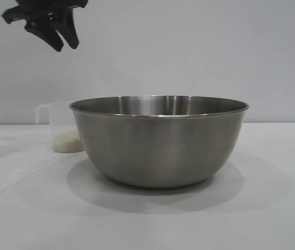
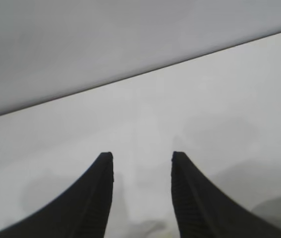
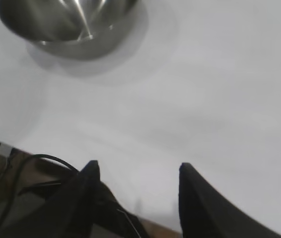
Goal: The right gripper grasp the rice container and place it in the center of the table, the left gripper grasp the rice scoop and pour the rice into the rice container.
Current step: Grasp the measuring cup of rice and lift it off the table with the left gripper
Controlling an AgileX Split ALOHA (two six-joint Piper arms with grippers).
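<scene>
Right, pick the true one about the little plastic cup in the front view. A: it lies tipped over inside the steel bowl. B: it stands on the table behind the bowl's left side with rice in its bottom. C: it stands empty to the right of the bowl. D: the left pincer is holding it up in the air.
B: the plastic cup stands upright on the table behind the steel bowl, with rice in its bottom.

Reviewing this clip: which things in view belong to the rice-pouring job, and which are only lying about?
Job:
steel bowl
plastic scoop
rice inside the scoop
table
left end effector, open
right end effector, open

Lying about:
cables beyond the table edge
</scene>
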